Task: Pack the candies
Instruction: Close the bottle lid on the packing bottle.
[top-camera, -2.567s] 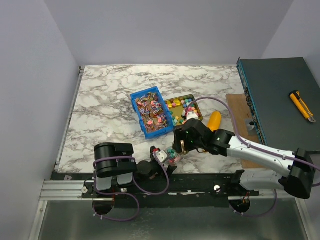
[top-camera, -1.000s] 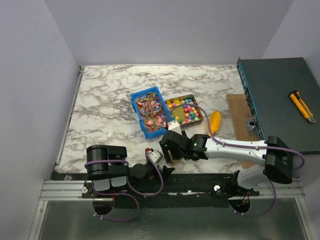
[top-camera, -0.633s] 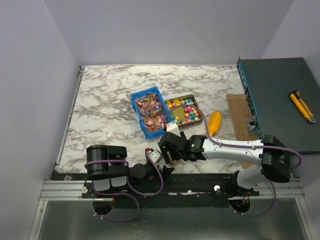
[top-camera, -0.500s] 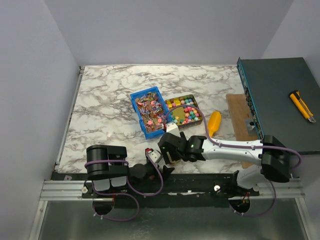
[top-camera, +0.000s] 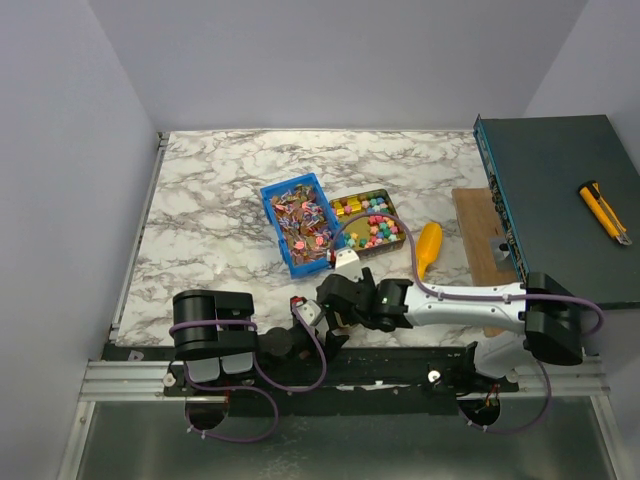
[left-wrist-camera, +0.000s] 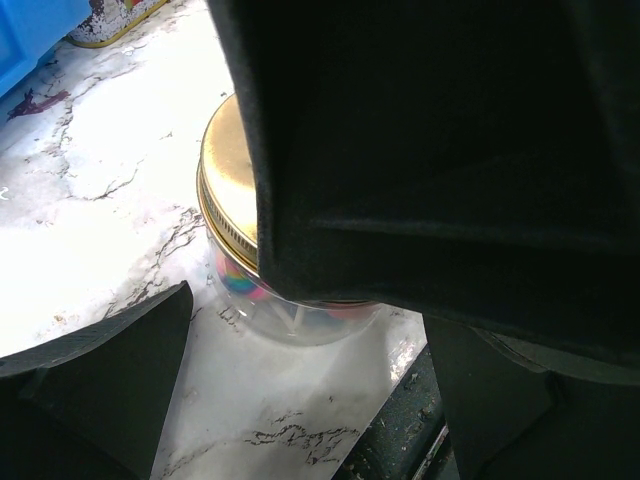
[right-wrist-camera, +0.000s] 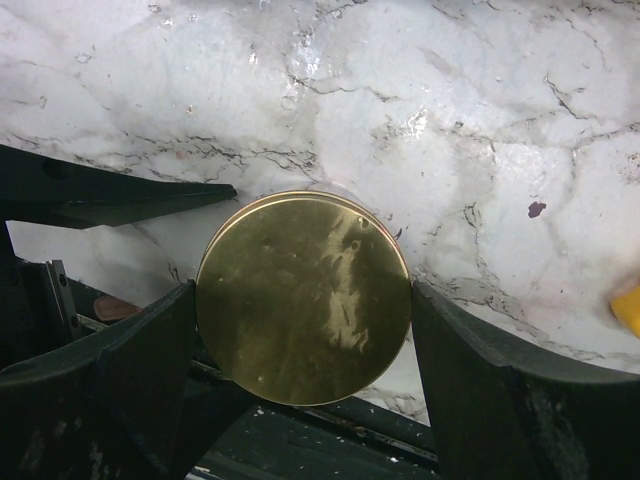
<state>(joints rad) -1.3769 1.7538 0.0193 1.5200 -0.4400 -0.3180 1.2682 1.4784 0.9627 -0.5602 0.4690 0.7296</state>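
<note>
Right end effector (right-wrist-camera: 303, 300) clamped on round gold metal lid (right-wrist-camera: 303, 295), one dark finger (right-wrist-camera: 110, 370) tight against each side of the rim, viewed from straight above.

Directly beneath the lid, a few candies (left-wrist-camera: 245, 285), pink, blue and yellow through the glass; number not readable. All inside clear glass jar (left-wrist-camera: 290, 320), upright, lid seated flat on its mouth, on white-and-grey marbled surface (top-camera: 220, 200) near the front edge, just ahead of the arm bases. Jar itself mostly hidden under the right arm in the top view.

Left end effector (left-wrist-camera: 305, 330) released, fingers spread wide, one low on either side of the jar, neither touching it in the left wrist view. Upper part of that view blocked by black housing close to the lens.

Farther back, mid-surface: shiny wrapped candies in red, purple and brown (top-camera: 300, 225) filling blue rectangular plastic bin (top-camera: 274, 228). Just beside it on the right, contact not discernible: chunky pink, yellow, green and blue candies (top-camera: 372, 225) in gold-rimmed rectangular tin (top-camera: 396, 216). Yellow-orange plastic scoop (top-camera: 428, 245) flat on the surface, just right of the tin.

Beyond the scoop, brown wooden board (top-camera: 475, 235), then dark teal box (top-camera: 560, 200) at the right edge, with yellow-and-black utility knife (top-camera: 603, 212) on top.
</note>
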